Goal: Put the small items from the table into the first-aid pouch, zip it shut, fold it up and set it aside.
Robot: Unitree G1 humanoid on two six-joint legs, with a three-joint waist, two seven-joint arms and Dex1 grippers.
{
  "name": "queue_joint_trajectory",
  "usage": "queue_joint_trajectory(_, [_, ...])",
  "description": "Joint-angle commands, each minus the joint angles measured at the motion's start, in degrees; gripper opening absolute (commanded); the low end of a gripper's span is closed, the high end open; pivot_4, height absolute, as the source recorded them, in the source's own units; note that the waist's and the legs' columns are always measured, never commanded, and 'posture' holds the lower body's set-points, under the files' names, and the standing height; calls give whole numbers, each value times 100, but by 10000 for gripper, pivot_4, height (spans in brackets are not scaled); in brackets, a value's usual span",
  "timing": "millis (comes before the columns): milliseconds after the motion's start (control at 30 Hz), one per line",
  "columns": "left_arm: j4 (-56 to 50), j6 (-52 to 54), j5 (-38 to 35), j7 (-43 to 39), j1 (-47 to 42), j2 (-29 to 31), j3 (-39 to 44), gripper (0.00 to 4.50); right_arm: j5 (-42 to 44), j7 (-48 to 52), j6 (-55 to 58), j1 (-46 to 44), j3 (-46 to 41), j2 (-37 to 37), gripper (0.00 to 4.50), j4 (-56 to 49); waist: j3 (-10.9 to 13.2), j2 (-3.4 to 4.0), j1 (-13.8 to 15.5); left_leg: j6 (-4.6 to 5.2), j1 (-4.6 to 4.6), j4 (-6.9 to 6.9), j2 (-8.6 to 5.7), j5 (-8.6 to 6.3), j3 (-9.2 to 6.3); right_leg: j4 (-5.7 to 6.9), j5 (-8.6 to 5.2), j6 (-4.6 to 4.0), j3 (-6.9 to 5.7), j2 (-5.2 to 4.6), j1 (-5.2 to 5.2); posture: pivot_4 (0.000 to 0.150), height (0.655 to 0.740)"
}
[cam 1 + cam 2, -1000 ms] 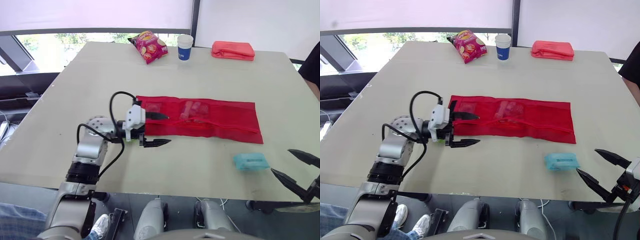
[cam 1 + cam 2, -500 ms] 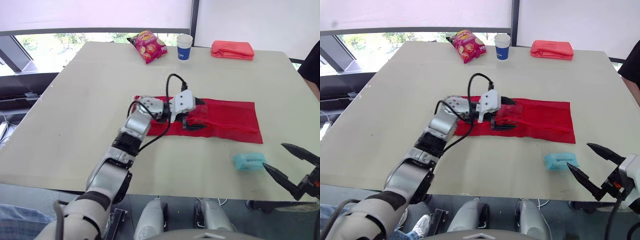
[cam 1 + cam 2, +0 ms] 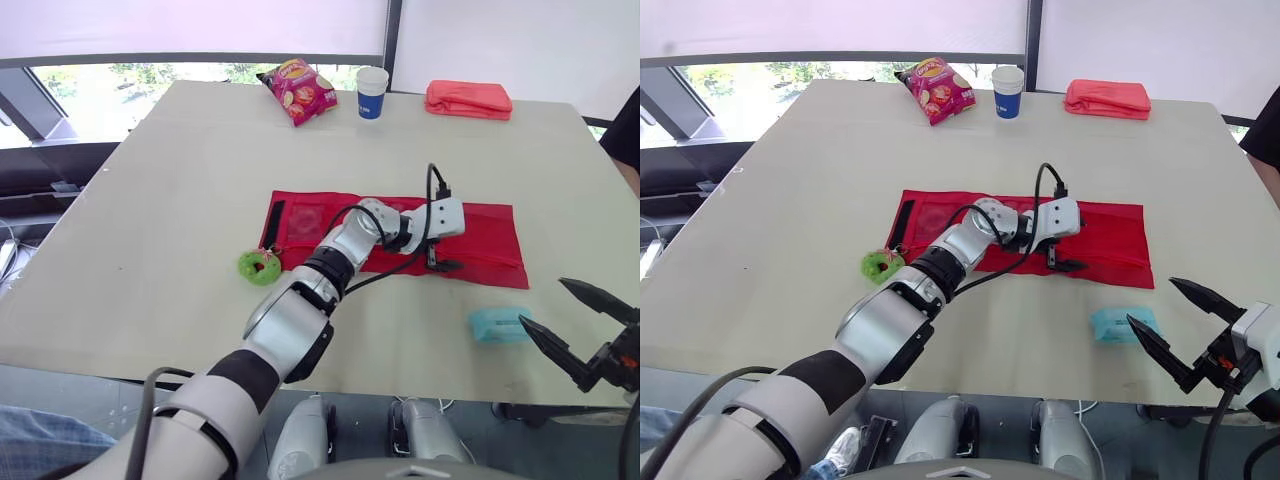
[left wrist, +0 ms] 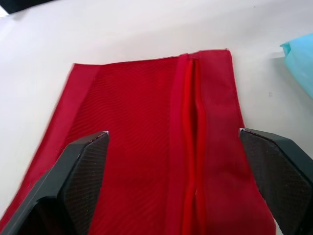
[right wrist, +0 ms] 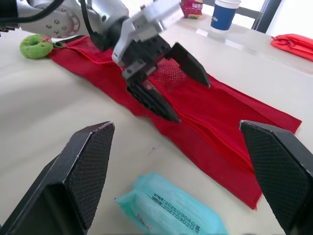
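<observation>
Left claw (image 5: pixel 191 100), spread wide, hovered over the right end of the red pouch (image 3: pixel 490 235); right claw (image 3: pixel 542 302), also wide, sat near the teal packet (image 3: pixel 500 325) beside that end. Risk: pinched mesh would drag the red pouch.

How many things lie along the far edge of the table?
3: a chip bag on the left, a cup beside it, and a folded red cloth to the right. None seems hidden.

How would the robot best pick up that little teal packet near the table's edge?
Probably across its short width, coming straight down from above: the teal packet lies flat on the table, leaving no room underneath, and the open right claw is right beside it.
</observation>
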Motion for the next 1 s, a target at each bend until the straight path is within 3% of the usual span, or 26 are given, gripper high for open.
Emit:
queue_joint_trajectory(33, [443,-5,316,485,-146,-54,-13,42567,-9,-117,-132,60,-68,49,44558,-236,-1,1,-2,0,2,-1,5,0,0,1,0,0,-1,4,-1,1500,7400])
queue_joint_trajectory(100, [593,124,390,517,-110,-41,-1,39751,-22,-149,-151,64,-72,61,45000,-246,-1,2,1,0,3,0,8,0,-5,1,0,-1,-6,4,0,1500,7400])
queue_joint_trajectory(133, [634,178,407,481,-87,-29,3,36136,-22,-157,-154,58,-74,60,45000,-243,-1,2,-1,0,3,0,8,0,-5,1,0,0,-5,4,0,1500,7400])
queue_joint_trajectory(167, [670,267,407,418,-48,1,25,36136,-29,-161,-158,42,-65,57,45000,-230,-1,2,-1,0,3,0,9,0,-4,1,0,0,-5,3,0,1500,7400])
queue_joint_trajectory(267, [696,426,360,361,69,124,140,28869,-77,-161,-192,-16,4,43,45000,-181,-2,1,-8,0,4,1,8,0,-1,1,0,0,-3,1,1,1500,7400])
queue_joint_trajectory(500, [359,630,190,138,498,596,436,2504,-173,-119,-231,-186,246,20,45000,-90,-6,5,-94,0,17,0,16,0,3,5,1,-1,3,9,4,1500,7400])
queue_joint_trajectory(533, [227,675,152,94,588,699,481,861,-183,-113,-231,-207,291,15,45000,-91,-7,5,-126,-1,18,0,16,0,3,7,1,-1,5,9,4,1500,7400])
queue_joint_trajectory(667, [-837,1034,-27,-267,1171,1284,624,861,-208,-105,-214,-284,451,-8,45000,-101,-8,3,-216,-1,34,-1,17,0,7,21,1,-2,23,15,4,1500,7400])
queue_joint_trajectory(1000, [-4781,2770,-684,-1229,2779,2866,825,861,-214,-10,-237,-326,491,-90,45000,-24,-11,8,-279,-4,64,-7,37,0,15,69,-14,-26,63,18,-8,1500,7400])
